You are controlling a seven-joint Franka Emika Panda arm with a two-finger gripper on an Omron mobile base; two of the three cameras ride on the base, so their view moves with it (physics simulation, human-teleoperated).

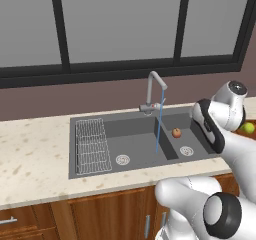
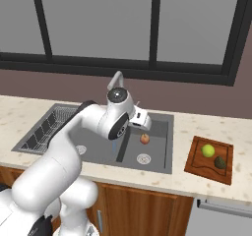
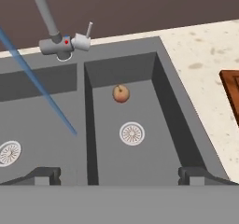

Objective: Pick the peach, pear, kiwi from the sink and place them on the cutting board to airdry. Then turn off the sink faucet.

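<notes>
The peach [image 1: 176, 132] [image 2: 144, 139] [image 3: 121, 94] lies alone on the floor of the right basin of the sink [image 1: 130, 129] [image 2: 157, 154] [image 3: 163, 139], just behind its drain [image 3: 132, 133]. My gripper [image 2: 143, 123] [image 3: 120, 175] hovers open and empty above that basin, with the peach below and ahead of it. On the cutting board [image 2: 197, 157] [image 3: 232, 88], right of the sink, rest the pear [image 1: 248, 128] [image 2: 208, 150] and the kiwi [image 2: 220, 162]. The sink faucet [image 1: 156, 86] [image 3: 44, 13] pours a thin blue stream [image 1: 159, 129] [image 3: 42, 92] into the left basin.
A wire rack [image 1: 92, 144] [image 2: 47, 124] fills the sink's left end. The faucet's side handle [image 3: 84, 40] sticks out at its base. Speckled counter [image 1: 35, 154] surrounds the sink, a wall and window stand behind, and a grey appliance front [image 2: 221, 215] sits below the board.
</notes>
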